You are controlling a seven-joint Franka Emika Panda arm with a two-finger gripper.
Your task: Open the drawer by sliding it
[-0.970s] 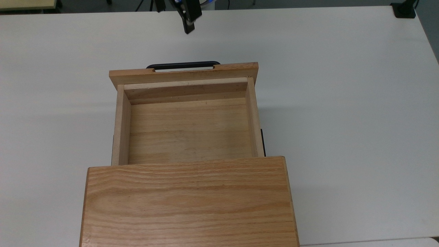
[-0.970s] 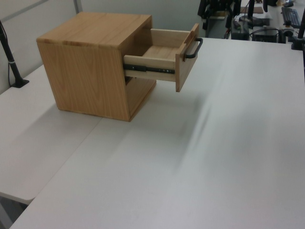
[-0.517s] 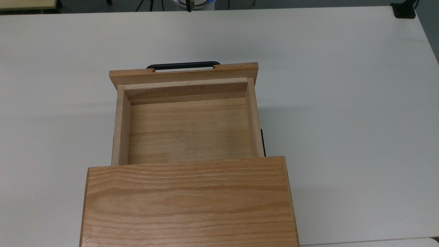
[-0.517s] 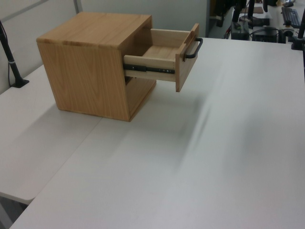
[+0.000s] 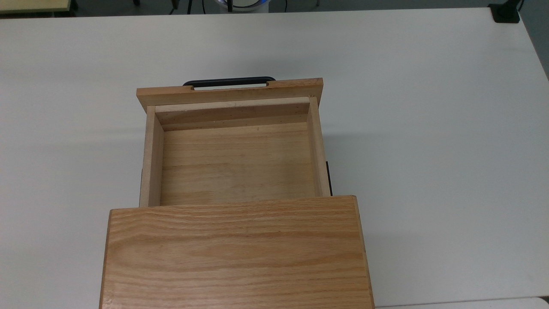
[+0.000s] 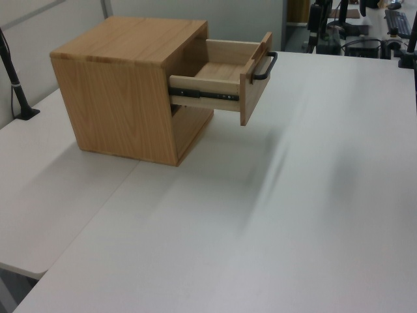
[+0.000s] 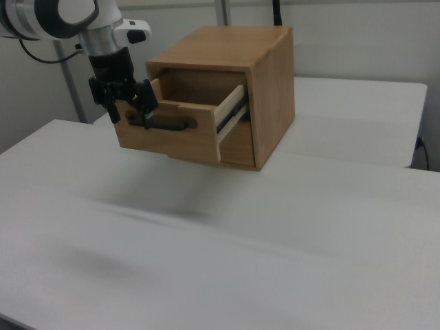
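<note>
We see bare table point(image 7: 206, 261) nearest. Beyond it our end effector point(image 7: 129, 103) hangs with fingers spread wide, holding nothing. Behind it, the drawer point(image 7: 180, 127) stands pulled well out of the cabinet point(image 7: 265, 89), handle point(image 7: 168, 124) apart.

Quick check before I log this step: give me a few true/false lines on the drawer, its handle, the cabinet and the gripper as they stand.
1. The drawer is pulled well out of the cabinet. True.
2. Something lies inside the drawer. False: its wooden floor is bare.
3. The gripper is clamped on the black handle. False: in the right view it hangs open, up and to the left of the handle, apart from it.
4. A black slide rail shows along the drawer's side. True.
5. The cabinet lies tipped on its side. False: it stands upright on the white table.
</note>
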